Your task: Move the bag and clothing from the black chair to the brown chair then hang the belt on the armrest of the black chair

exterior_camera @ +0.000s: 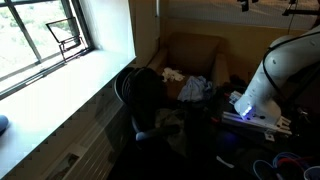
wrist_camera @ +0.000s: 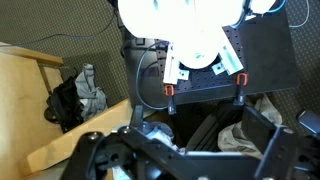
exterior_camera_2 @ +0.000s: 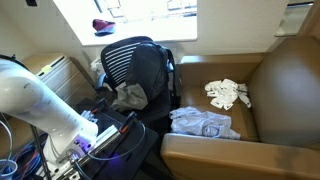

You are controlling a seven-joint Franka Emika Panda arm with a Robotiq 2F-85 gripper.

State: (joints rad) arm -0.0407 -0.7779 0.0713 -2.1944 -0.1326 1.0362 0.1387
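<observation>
The black chair (exterior_camera_2: 140, 62) stands by the window with a grey garment (exterior_camera_2: 128, 97) on its seat. On the seat of the brown chair (exterior_camera_2: 285, 80) lie a white piece of clothing (exterior_camera_2: 228, 93) and a pale bag (exterior_camera_2: 205, 123); both also show on the brown chair (exterior_camera: 195, 50) in an exterior view. My gripper (wrist_camera: 200, 125) hangs high in front of the black chair, open, with nothing between its fingers. Under the gap lies a dark ribbed strip (wrist_camera: 203, 128); I cannot tell whether it is the belt. Pale cloth (wrist_camera: 240, 135) lies beside the right finger.
The white arm (exterior_camera_2: 35, 95) reaches over a cluttered floor with cables (exterior_camera_2: 25, 150). A window sill (exterior_camera: 60, 85) runs along the wall behind the black chair (exterior_camera: 145, 100). A tan wooden panel (wrist_camera: 35, 100) and a dark bundle (wrist_camera: 70, 100) sit beside my base.
</observation>
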